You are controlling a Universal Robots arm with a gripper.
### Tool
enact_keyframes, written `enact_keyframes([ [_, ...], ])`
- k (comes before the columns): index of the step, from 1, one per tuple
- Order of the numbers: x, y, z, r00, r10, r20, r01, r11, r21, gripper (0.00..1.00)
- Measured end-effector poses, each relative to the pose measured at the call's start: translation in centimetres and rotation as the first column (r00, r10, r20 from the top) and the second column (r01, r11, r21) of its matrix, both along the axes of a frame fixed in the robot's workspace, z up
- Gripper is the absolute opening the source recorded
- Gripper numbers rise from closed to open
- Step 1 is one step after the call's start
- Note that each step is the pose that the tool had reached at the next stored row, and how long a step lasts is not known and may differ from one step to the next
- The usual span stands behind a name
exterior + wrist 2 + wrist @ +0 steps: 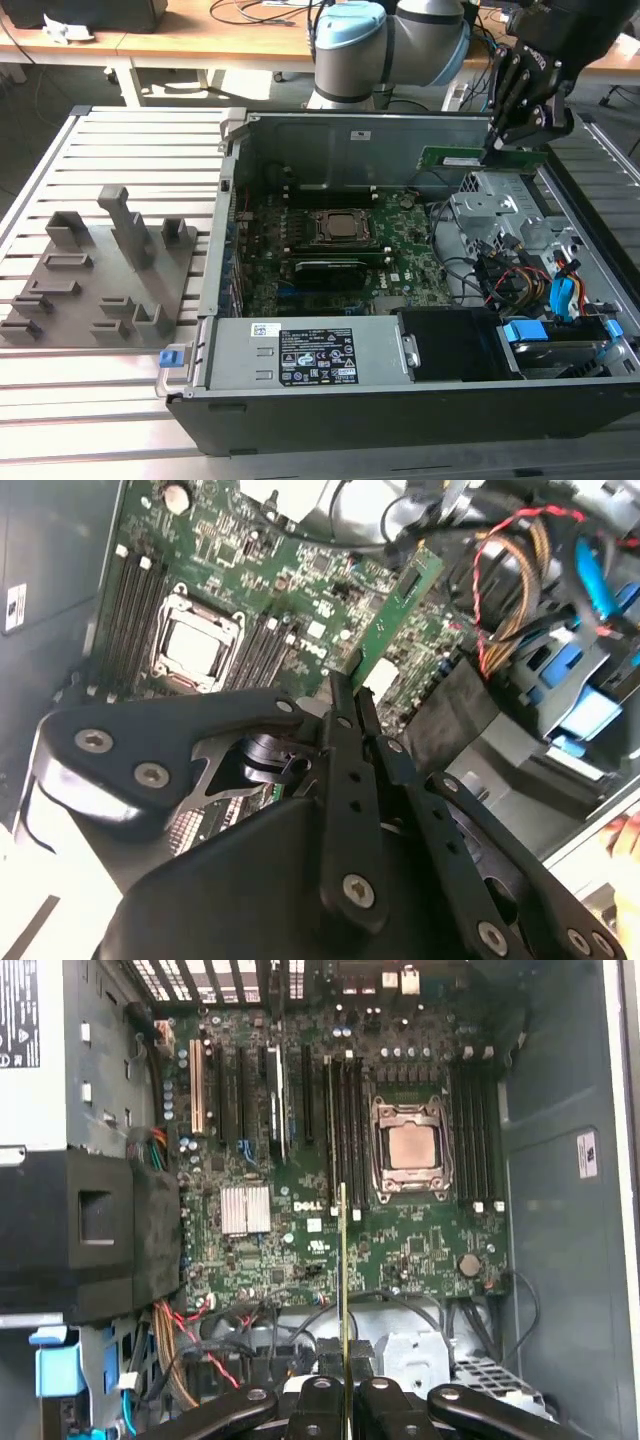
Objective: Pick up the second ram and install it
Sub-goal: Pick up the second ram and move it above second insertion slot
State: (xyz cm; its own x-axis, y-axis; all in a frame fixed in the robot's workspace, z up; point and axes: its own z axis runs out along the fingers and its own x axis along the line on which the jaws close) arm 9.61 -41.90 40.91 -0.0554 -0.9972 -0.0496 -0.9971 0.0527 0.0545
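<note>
Ram is clamped near its middle by the claw, whose fingers are closed flat against its two faces. This grip probably leaves the long contact edge and both ends free to meet a slot. In the first wrist view the ram shows edge-on, running straight out from the claw. In the second wrist view its green face tilts away above the board. It touches nothing, held in the air over the case's upper rim in the exterior view. Nearest below it are loose cables and the metal drive cage, which crowd that corner and could snag a low pass. Beyond them the board lies open to the top. Its dark slots run along both sides of the socket, and the ram's line roughly matches the nearer bank. Room there looks narrow, with the socket frame on one side and expansion slots on the other. The case wall and power supply close in the space. Well apart, at the exterior view's left, a grey fixture sits on the table.
</note>
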Motion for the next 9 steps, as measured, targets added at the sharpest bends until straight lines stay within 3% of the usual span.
enact_keyframes([
  [3,-1.6,0.00,-0.24,1.0000,0.000,0.0000,0.000,1.0000,0.0000,0.14],
  [6,-2.4,0.00,-0.57,1.0000,0.000,0.0000,0.000,1.0000,0.0001,0.14],
  [9,-3.4,0.00,-1.36,1.0000,0.000,-0.0001,0.000,1.0000,-0.0002,0.14],
])
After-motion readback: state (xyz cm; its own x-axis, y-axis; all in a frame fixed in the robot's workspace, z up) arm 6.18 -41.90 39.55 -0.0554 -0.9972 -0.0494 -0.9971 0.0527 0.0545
